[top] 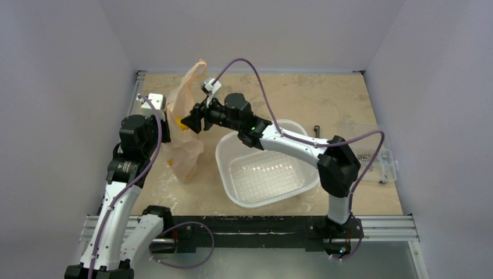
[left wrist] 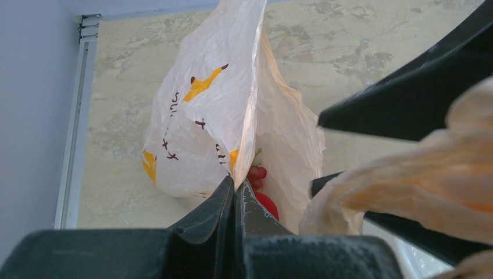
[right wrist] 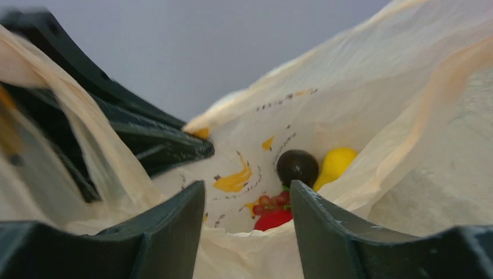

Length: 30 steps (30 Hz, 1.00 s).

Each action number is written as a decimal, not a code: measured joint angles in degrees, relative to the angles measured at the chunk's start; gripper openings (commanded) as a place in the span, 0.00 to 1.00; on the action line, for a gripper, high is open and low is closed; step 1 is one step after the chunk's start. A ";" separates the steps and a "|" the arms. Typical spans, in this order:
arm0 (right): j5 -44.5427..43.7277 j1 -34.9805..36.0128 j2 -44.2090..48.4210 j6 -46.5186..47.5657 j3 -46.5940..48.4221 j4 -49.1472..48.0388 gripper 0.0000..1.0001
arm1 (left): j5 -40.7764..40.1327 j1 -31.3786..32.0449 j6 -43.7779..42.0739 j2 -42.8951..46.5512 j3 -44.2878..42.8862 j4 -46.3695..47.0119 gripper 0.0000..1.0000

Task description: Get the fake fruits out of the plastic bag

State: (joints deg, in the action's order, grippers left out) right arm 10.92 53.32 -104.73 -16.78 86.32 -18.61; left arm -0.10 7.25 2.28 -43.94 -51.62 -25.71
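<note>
Two pincers of mine meet over the marbled beige tabletop (top: 325,99), the widest thing here. On it, in front of my right arm, sits the rigid white perforated plastic basin (top: 264,174), and a clear plastic box (top: 372,154) lies well apart at the right edge.

Left of the basin hangs the thin, crinkly, translucent peach-beige plastic bag (top: 187,145) with yellow banana prints, drawn upward, its lower end down by the tabletop. My left pincer (left wrist: 235,195) has its two black fingers pressed tight together on the bag's rim, film pinched between them. My right pincer (right wrist: 247,221) is at the bag's mouth with its fingers spread apart. A fold of film lies low between them, and I see past it into the bag.

All the fake fruits lie inside, at the bottom. The glossy dark purple round fruit (right wrist: 297,167) touches the yellow lemon-like fruit (right wrist: 337,163) on its right. Just under them are the red tomato-like ball (right wrist: 273,220) and the small bunch of reddish grapes (right wrist: 270,201), touching each other.
</note>
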 measured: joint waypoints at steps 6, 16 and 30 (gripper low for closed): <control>4.13 2.86 -5.57 -3.34 -4.50 -5.46 0.41 | -1.09 0.00 0.11 0.13 0.00 0.11 0.00; -8.63 20.17 -2.51 4.44 -23.17 -15.50 0.37 | -3.41 -0.02 5.79 -2.21 -1.73 -3.69 0.01; -21.99 20.06 8.57 14.84 -22.03 -7.13 0.43 | 2.21 -0.02 5.64 2.84 -0.98 -6.47 0.00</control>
State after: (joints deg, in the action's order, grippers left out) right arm -11.07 73.38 -96.16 -1.93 64.29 -25.74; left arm 2.11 7.22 7.92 -41.10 -52.60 -32.18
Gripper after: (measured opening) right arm 0.426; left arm 0.008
